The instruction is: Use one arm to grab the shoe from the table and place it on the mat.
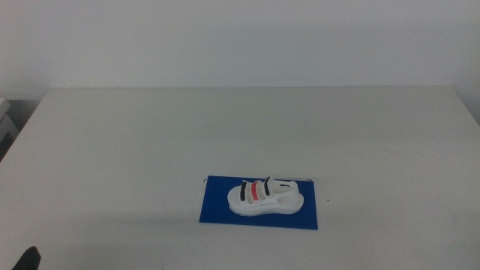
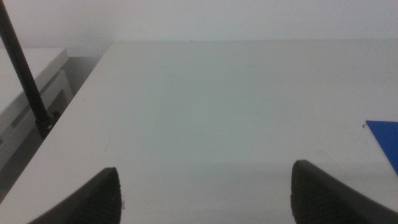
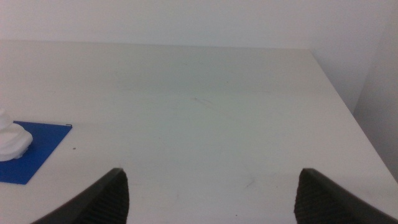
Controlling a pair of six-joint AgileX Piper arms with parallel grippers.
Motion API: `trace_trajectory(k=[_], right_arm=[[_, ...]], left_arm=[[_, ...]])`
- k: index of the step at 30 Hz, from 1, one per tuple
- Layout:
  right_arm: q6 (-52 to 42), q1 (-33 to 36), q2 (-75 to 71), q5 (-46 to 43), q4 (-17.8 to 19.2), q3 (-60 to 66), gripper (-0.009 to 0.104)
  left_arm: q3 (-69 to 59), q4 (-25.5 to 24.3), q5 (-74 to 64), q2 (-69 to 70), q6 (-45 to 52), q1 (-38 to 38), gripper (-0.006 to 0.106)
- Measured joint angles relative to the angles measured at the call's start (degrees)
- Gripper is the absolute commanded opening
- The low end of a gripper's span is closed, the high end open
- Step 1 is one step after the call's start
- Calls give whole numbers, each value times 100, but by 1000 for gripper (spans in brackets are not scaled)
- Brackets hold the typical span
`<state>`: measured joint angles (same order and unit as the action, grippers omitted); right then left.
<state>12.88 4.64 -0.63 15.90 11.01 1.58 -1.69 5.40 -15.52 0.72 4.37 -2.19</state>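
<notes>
The white shoe with black, red and black straps lies on the deep blue mat near the front middle of the table. No gripper touches it. My left gripper is open and empty, pulled back at the table's front left; only a dark tip of it shows in the middle view. My right gripper is open and empty, pulled back at the front right, out of the middle view. A corner of the mat shows in the left wrist view. The mat and the shoe's end show in the right wrist view.
A white cabinet and a thin black pole stand beyond the table's left edge. A white wall rises behind the table.
</notes>
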Motion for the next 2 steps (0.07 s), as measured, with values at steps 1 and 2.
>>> trace_trajectory(k=[1, 2], right_arm=[[0, 0, 0, -16, 0, 0, 73], [0, -8, 0, -41, 0, 0, 73]], left_arm=[[0, 0, 0, 0, 0, 0, 94], [0, 0, 0, 0, 0, 0, 94]])
